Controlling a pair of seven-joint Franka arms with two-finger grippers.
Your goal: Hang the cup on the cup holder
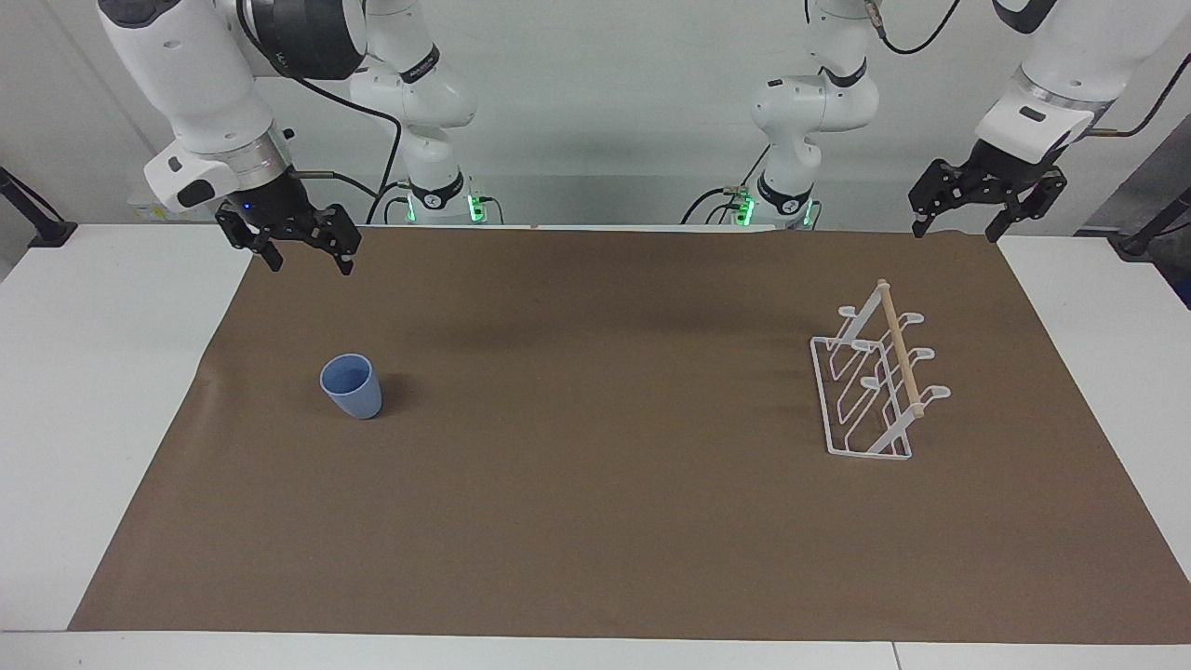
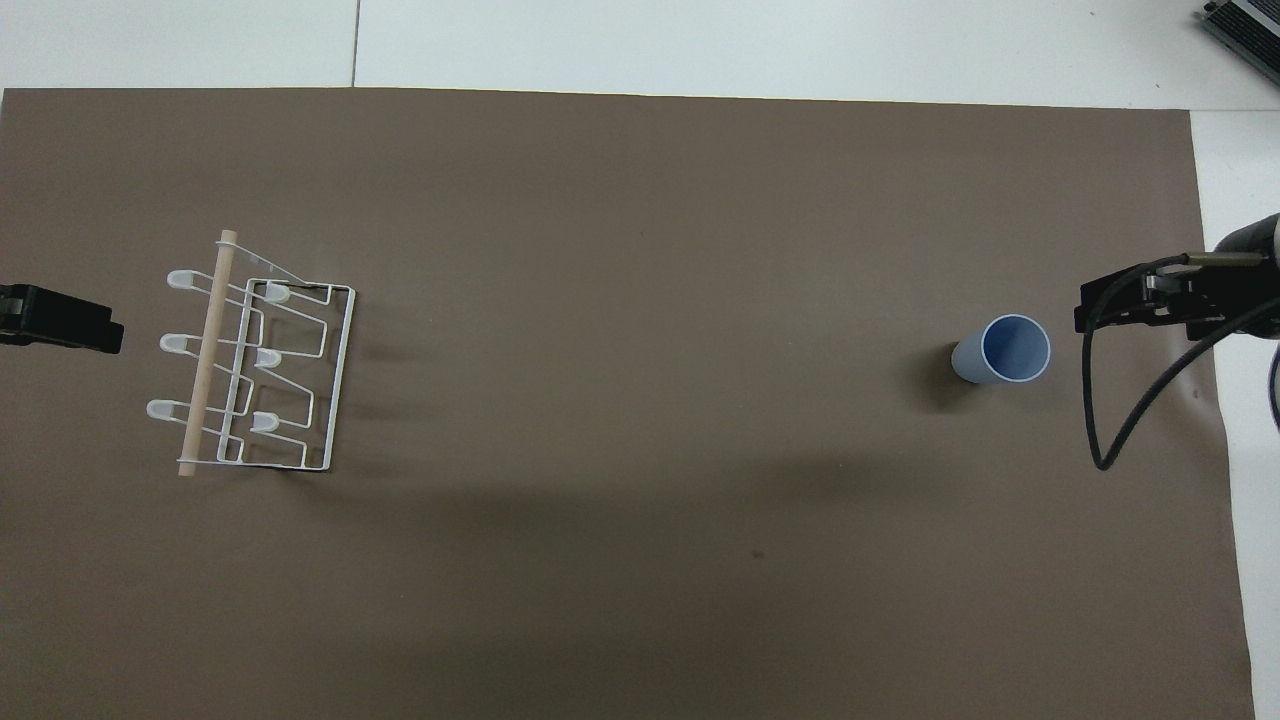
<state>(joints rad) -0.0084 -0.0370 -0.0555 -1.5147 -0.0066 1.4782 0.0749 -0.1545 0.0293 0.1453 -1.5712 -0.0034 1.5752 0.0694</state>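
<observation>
My right fingers (image 1: 304,259) upper left, spread, empty, poised above cup (image 1: 352,386). Left fingers (image 1: 960,226) upper right, spread, empty, waiting by cup holder (image 1: 875,386).

Left gripper (image 2: 60,322) cut off by the overhead view's edge at the brown mat's (image 2: 640,560) left-arm end, right gripper (image 2: 1150,300) in view at the other end, arms' upper links cropped in the facing view
</observation>
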